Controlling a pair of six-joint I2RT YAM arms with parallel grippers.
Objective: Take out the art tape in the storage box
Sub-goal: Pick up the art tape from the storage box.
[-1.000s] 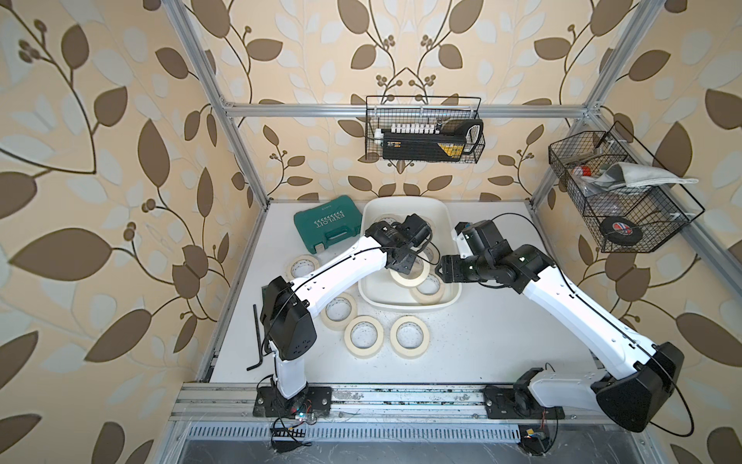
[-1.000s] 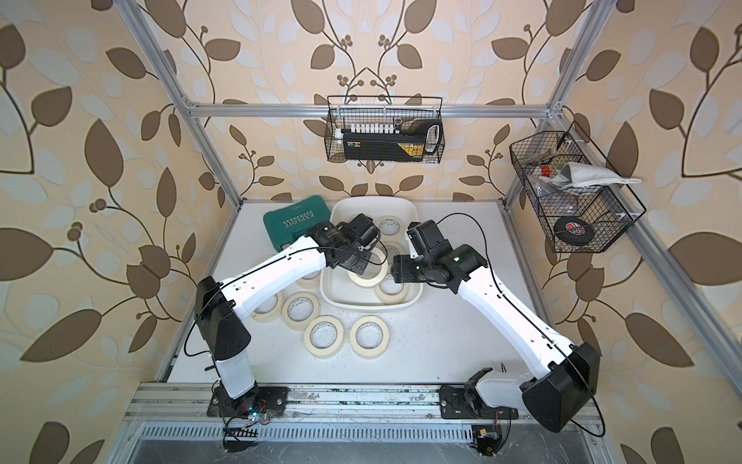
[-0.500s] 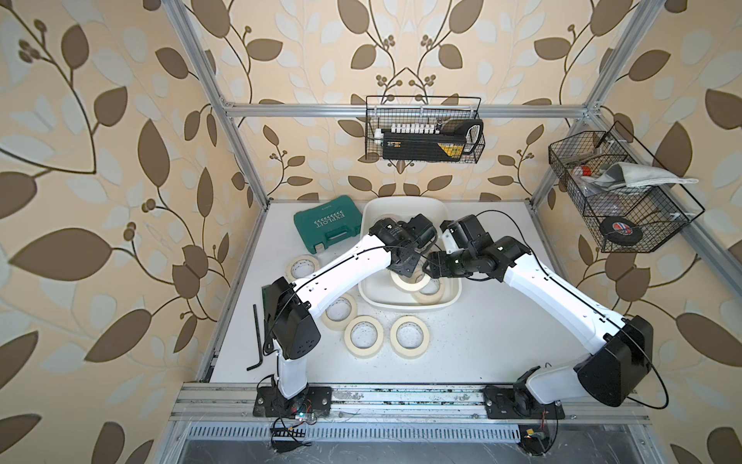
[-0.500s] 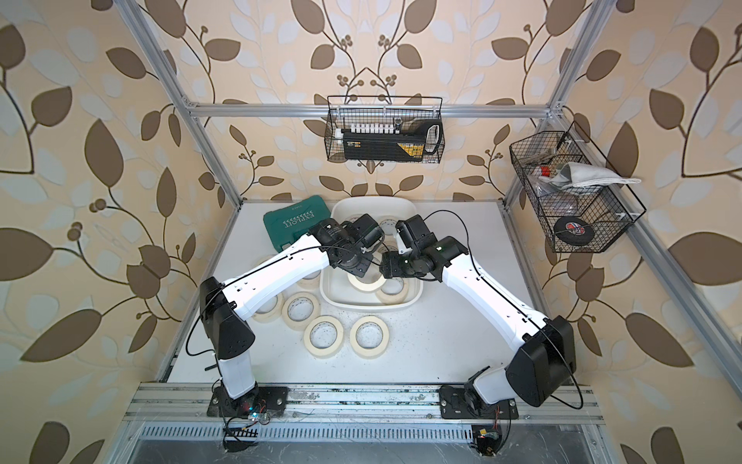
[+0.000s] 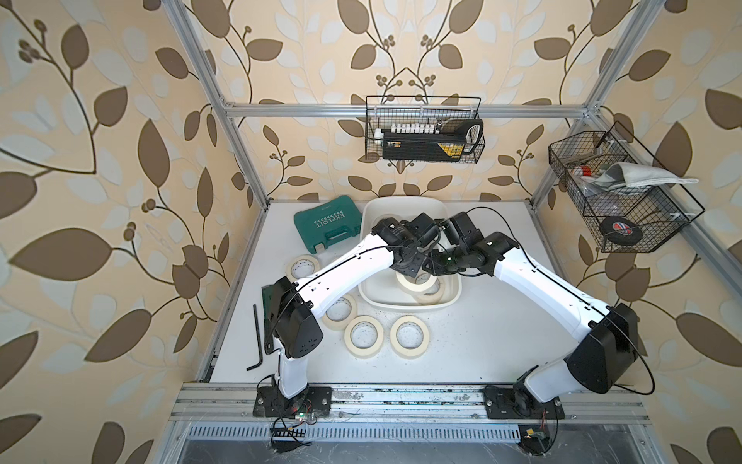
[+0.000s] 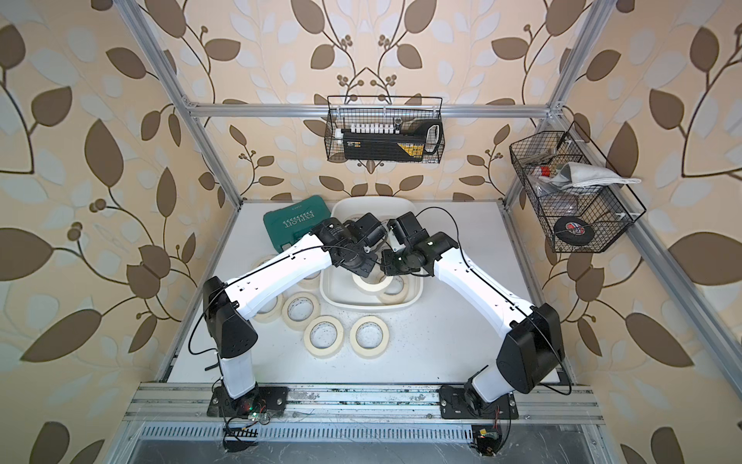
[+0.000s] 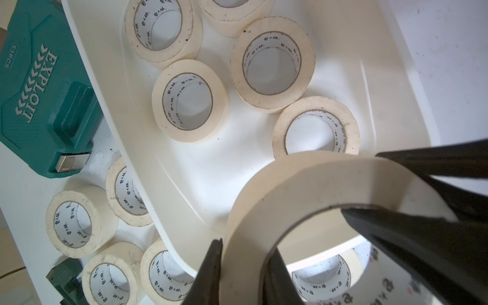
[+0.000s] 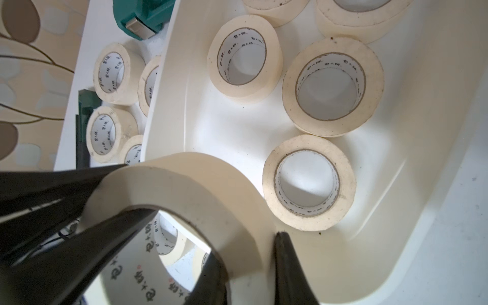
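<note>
Table point(image 5: 482, 341): white, centre of both top views.
Box point(image 5: 401, 207): white, on the table's upper half; several rolls point(image 7: 190, 103) lay flat inside.
Case point(image 5: 327, 229): green, left of the box.
Loose rolls point(image 5: 363, 335): on the table, lower left of the box.
Held roll point(image 5: 417, 288): over the box's lower end; my left claw point(image 7: 243, 248) and right claw point(image 8: 245, 243) each pinched its wall.

cream wallpaper point(image 5: 120, 100) with brown and pale leaves covers the walls on three sides. a silver metal frame point(image 5: 305, 109) runs along the back wall and up the corners. a white, speckled table point(image 5: 482, 345) lies in soft, even light. a black wire basket point(image 5: 423, 132) hangs from the back bar; another basket point(image 5: 620, 193) hangs at the right. a metal rail point(image 5: 401, 395) edges the front.
</note>
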